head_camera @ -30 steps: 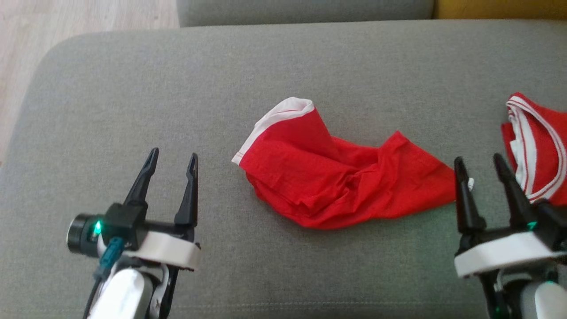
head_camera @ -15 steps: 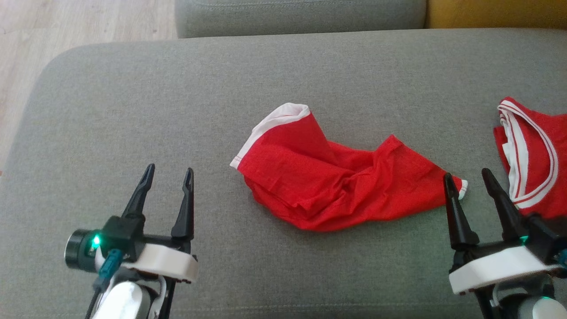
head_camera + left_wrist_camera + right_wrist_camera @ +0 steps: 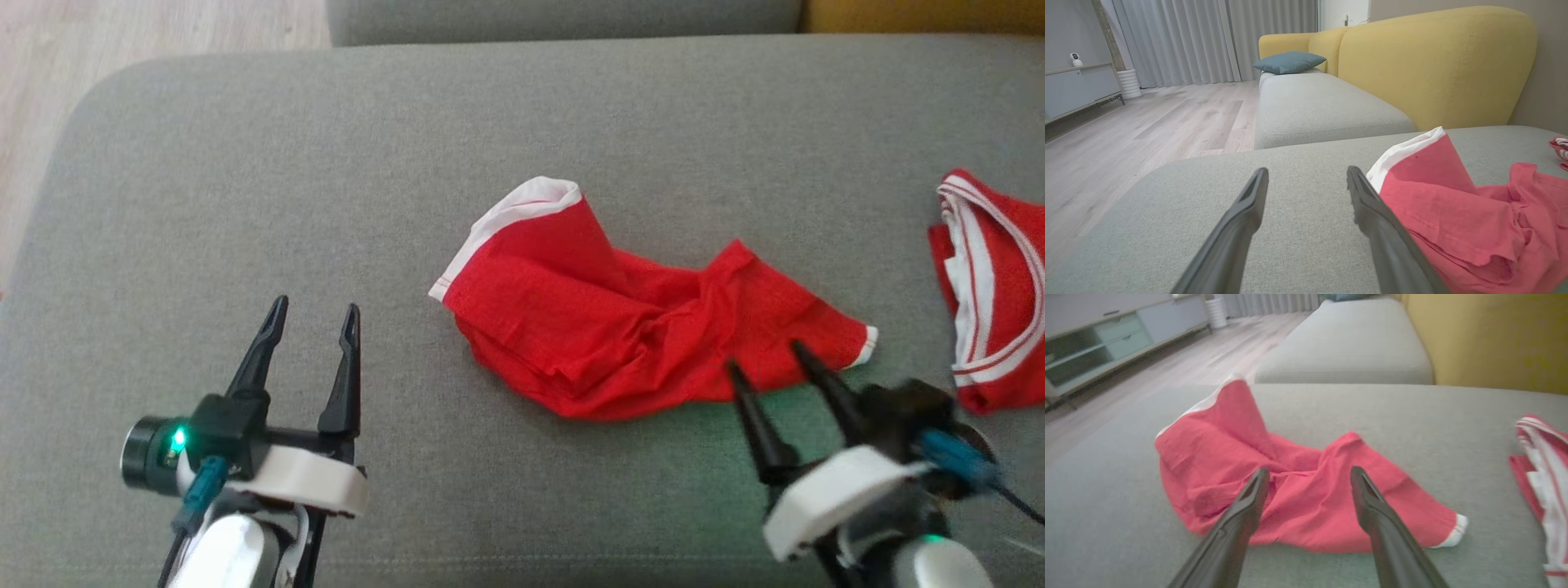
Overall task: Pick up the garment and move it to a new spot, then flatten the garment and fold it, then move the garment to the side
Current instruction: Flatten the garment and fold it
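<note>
Seat cushion [image 3: 245,163]: grey fabric, directly beneath the garment and carrying it.
Garment [image 3: 620,327]: red with white hems, crumpled and twisted through its middle, lying about mid-cushion. Not flat, so I judge the first step (pick up, relocate) as not yet done.
Second cloth [image 3: 996,294]: red with white stripes, to the garment's right, well apart, not involved.
Right pincer [image 3: 763,358]: wide and empty, tips over the garment's near right edge, beside its white-hemmed corner. Probably passing it on the way to a grasp at the garment's middle.
Left pincer [image 3: 317,305]: wide and empty, to the garment's left, apart. Likely kept clear for the white-banded end.
</note>
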